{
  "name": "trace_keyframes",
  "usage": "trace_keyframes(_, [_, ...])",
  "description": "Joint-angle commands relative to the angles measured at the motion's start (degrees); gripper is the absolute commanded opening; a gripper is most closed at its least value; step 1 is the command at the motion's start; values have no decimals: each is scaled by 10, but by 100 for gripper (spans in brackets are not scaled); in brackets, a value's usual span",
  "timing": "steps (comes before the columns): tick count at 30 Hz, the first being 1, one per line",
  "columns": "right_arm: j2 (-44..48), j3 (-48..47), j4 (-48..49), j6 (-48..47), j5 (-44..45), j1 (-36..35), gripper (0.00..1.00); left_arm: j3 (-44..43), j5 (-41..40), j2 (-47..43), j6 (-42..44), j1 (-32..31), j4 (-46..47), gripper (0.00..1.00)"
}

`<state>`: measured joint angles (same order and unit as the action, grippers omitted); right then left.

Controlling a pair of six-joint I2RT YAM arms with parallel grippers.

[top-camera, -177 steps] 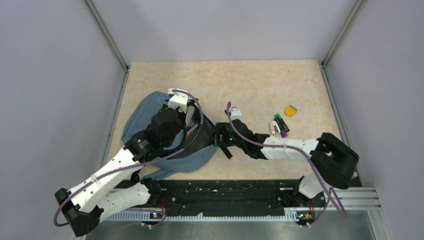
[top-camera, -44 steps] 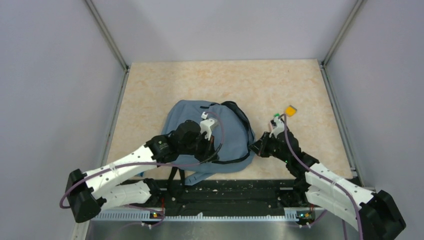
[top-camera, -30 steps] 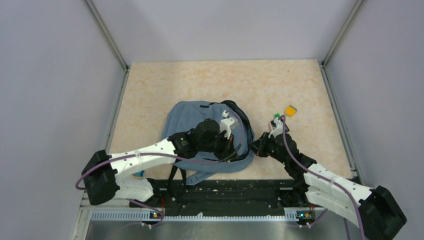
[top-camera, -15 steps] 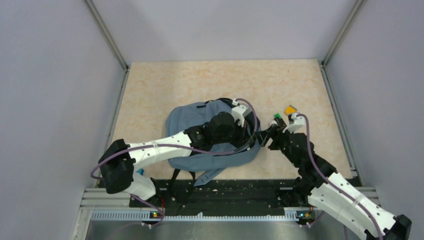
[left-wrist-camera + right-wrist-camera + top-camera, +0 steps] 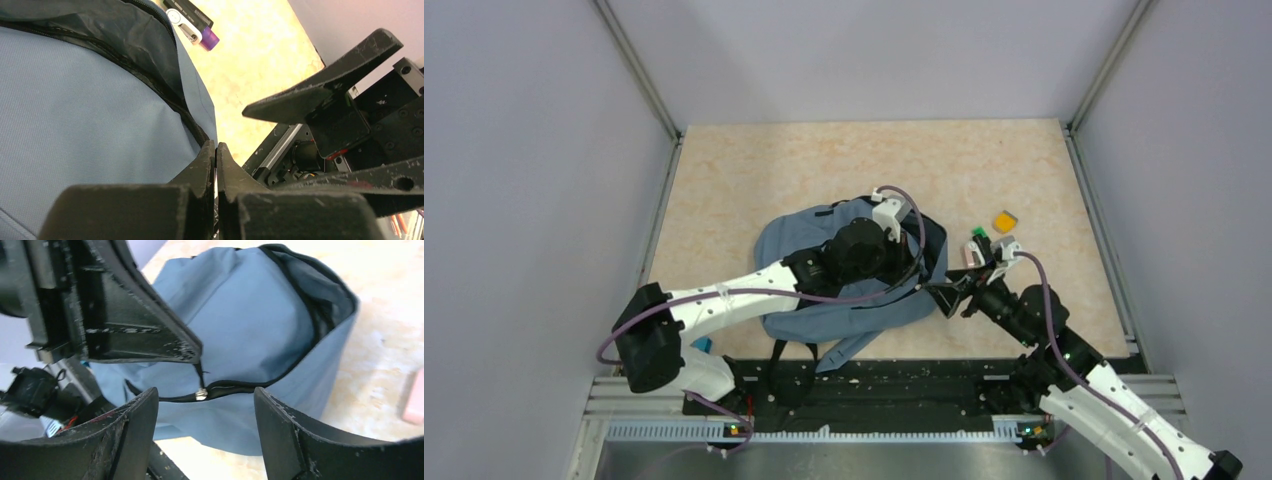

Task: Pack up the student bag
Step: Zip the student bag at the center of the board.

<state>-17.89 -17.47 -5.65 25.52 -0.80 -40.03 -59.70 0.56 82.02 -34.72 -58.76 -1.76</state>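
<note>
nearest the arm bases, two black straps (image 5: pixel 776 351) of the soft grey-blue fabric student bag (image 5: pixel 809 255) trail toward 6 o'clock over the near edge of the mottled beige bench (image 5: pixel 824 160). the student bag lies flat near the middle of the bench, a little toward 7 o'clock from centre. its black-zippered mouth faces 3 o'clock and gapes, with dark lining showing inside.

the left arm reaches across the bag from 8 o'clock. the left end effector (image 5: pixel 216 146) is closed tight, its tips together on the zipper line at the bag's 4 o'clock corner. in the right wrist view a thin black pull cord (image 5: pixel 198 372) runs from those tips down to a small metal zipper slider (image 5: pixel 201 395), so it is pinching that cord. the right end effector (image 5: pixel 205 391) points in from 5 o'clock and faces it. its jaws are spread wide, with a finger on either side of the slider in its own view, and it grips nothing.

just beyond, at the bag's 3 o'clock, small items lie on the bare bench: a pale pink block (image 5: pixel 970 256) and a green-tipped piece (image 5: pixel 976 232). the left wrist view also shows a black stick (image 5: pixel 192 11) beside a white stick with a purple cap (image 5: pixel 192 31). farther out, toward 2 o'clock, a small orange block (image 5: pixel 1004 220) sits apart from the rest.
</note>
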Motion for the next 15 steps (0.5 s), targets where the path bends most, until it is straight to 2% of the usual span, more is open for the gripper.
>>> trace_keyframes(1, [-24,-13,78,-43,-80,-5,65,-28,-9,-36,-8,13,47,0])
trace_keyframes(9, [-118,-42,106,-88,-84,-12,44,-28,21,-38,-2,13,33,0])
trace_keyframes(15, [-127,-38,137,-100,-73,-15,42,-27,31,-37,-8,13,39,0])
